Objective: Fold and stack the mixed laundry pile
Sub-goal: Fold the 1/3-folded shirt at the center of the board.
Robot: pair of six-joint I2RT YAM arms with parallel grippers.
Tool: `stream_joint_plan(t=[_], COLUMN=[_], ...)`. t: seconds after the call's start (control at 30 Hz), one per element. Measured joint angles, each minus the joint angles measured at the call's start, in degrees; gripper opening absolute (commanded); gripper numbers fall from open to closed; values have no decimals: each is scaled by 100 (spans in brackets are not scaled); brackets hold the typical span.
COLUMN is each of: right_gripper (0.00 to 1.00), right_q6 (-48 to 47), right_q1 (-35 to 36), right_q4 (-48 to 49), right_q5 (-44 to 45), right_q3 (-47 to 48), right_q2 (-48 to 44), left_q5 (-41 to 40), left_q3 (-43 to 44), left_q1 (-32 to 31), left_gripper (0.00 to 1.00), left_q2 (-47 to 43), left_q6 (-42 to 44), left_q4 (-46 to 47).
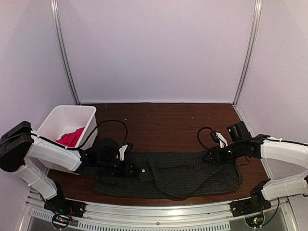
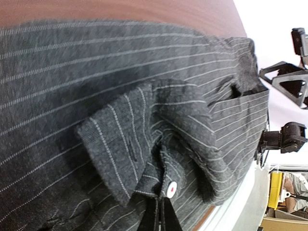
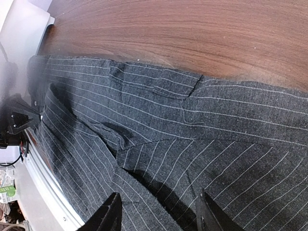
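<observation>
charcoal pinstriped shirt (image 1: 168,175) on brown table (image 1: 163,120), left gripper (image 2: 159,211) tight on its collar, right gripper (image 3: 158,198) agape above it

The dark charcoal woven button-up shirt (image 1: 168,178) is showing thin pale grey pinstripes all over. A small round white button (image 2: 172,187) on its placket is carrying a red mark. The bright red fabric T-shirt (image 1: 71,137) is showing plain, unpatterned, inside the white plastic rectangular bin (image 1: 53,120). The reddish-brown wooden table (image 1: 163,120) is showing faint grain.
</observation>
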Motion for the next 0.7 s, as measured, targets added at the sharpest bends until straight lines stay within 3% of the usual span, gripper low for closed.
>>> stream_joint_plan(t=[0.27,0.7], right_gripper=[53,54], right_q6=[37,42], right_q1=[0,0], right_q4=[-7,15], right_q5=[50,50], right_q3=[0,0], right_q2=[-4,-87], left_q5=[-243,-553], left_q3=[162,955], left_q1=[0,205], left_gripper=[0,0], left_q2=[-586,-1974], left_q6=[201,717], left_q4=[-555,-3296])
